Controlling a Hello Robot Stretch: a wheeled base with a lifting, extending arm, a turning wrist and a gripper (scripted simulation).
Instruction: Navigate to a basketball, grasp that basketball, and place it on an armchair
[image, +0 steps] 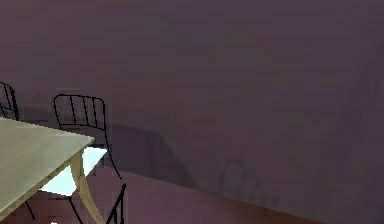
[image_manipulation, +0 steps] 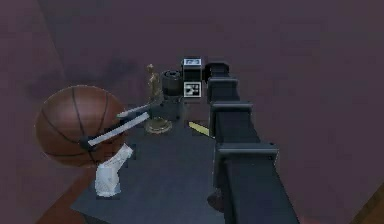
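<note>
Purple-walled room, dim, floor dark reddish; entries by view.

Forward view: plain wall (image: 250, 70). Pale wooden table (image: 40, 150) at the lower left, with a black wire chair (image: 85, 120) behind its far corner.

Arm side view:
- Dark table (image_manipulation: 170, 165), the surface being worked at.
- Basketball (image_manipulation: 65, 115), orange-brown with dark seams, large, at the dark table's left edge. It looks to hang clear of that edge.
- Small brown statuette (image_manipulation: 152, 82), upright near the far edge.
- The statuette's low round gold base, just beside the basketball.
- Yellow pencil-like stick (image_manipulation: 198, 130), lying close to the arm.
- White crumpled object (image_manipulation: 110, 175), toward the near left corner, below the basketball.
- Arm (image_manipulation: 240, 150), a dark bar reaching out over the dark table's right side and ending at white marker squares (image_manipulation: 192, 78).
- Gripper (image_manipulation: 95, 140), its thin fingers slanting left from the marker squares and lying across the basketball's face.

Progress, as a judgement: the drive to the basketball looks done, and the grasp looks done too. The carry to an armchair and the placing are left.

Hand: its fingers look closed on the basketball.
</note>
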